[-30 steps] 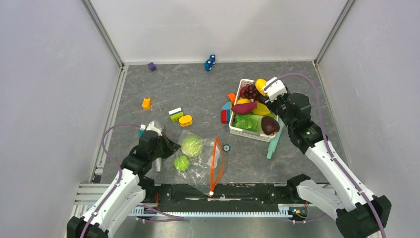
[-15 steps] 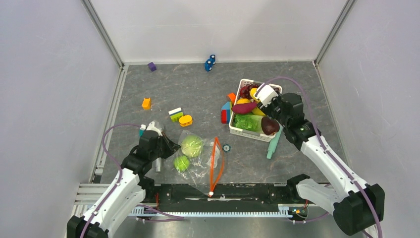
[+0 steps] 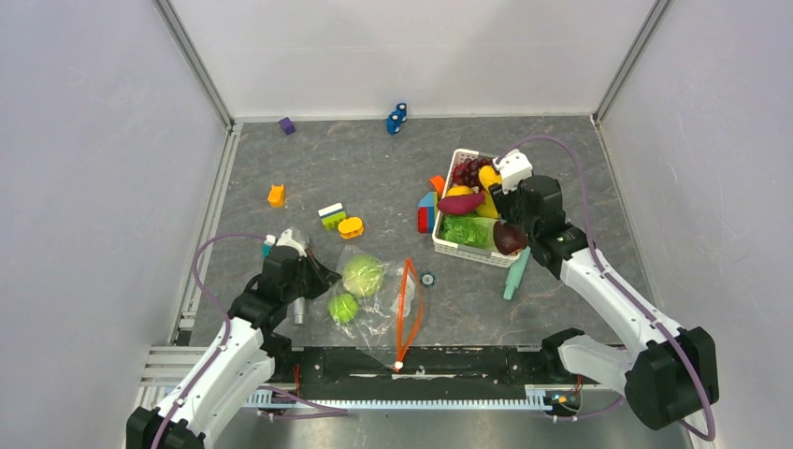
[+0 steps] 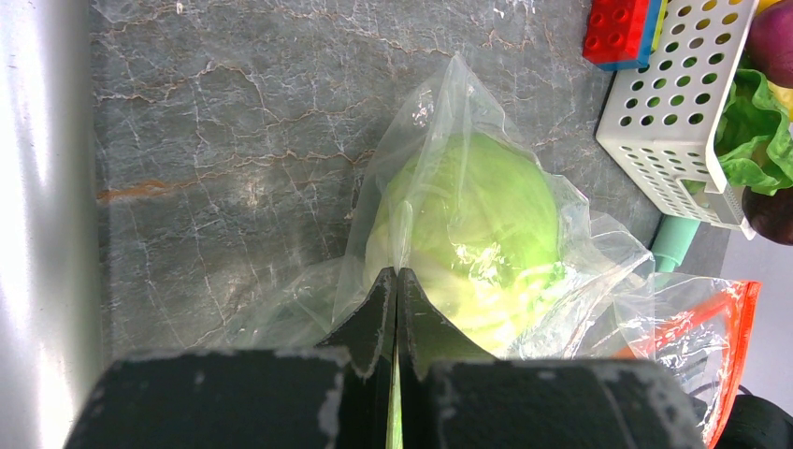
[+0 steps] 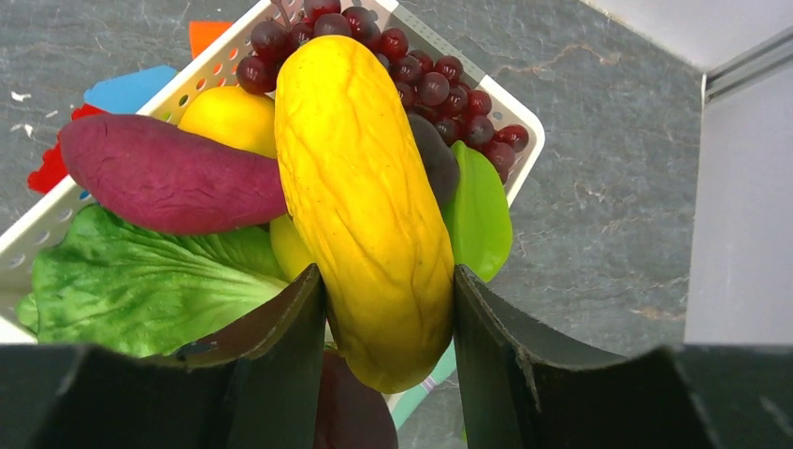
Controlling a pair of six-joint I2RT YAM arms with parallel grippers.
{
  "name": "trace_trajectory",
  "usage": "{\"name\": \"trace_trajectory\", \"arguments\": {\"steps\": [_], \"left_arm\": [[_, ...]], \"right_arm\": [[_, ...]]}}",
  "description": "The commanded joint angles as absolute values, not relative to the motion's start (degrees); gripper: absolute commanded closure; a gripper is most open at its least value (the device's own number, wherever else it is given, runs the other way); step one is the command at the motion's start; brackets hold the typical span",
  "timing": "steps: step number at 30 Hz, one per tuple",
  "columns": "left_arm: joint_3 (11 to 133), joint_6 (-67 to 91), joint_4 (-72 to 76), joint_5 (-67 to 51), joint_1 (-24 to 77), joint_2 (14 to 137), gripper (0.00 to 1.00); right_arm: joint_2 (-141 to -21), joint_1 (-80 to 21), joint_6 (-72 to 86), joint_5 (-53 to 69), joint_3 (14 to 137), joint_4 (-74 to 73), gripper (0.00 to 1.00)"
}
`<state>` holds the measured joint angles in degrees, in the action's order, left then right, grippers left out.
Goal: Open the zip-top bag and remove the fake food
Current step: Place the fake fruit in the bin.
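My left gripper (image 4: 396,281) has its fingers pressed flat together on a fold of the zip-top bag (image 4: 447,103); the bag lies on the table (image 3: 309,168) just ahead of the arm bases, with the cabbage (image 4: 468,234) and the round green fruit (image 3: 342,307) inside it. My right gripper (image 5: 385,281) has its fingers partway apart, clamped on either side of the long yellow piece of fake food; the piece hangs over the white basket (image 5: 28,234), above the magenta sweet potato (image 5: 168,178), lettuce (image 5: 140,290) and grapes (image 5: 421,75).

No legible text anywhere.
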<state>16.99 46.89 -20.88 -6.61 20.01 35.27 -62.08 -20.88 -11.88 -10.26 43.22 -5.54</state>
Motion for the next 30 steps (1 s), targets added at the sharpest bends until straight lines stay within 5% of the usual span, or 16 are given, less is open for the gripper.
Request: {"name": "trace_trajectory", "arguments": {"steps": [1, 30], "left_arm": [[17.93, 45.15, -19.95, -7.56, 20.13, 35.43, 0.98], [17.58, 45.35, -20.04, -7.47, 20.13, 34.94, 0.98]], "right_arm": [[-62.94, -20.65, -5.65, -12.46, 44.30, -2.28, 0.80], [-64.75, -20.61, -2.81, -8.76, 44.17, -3.09, 0.43]]}}
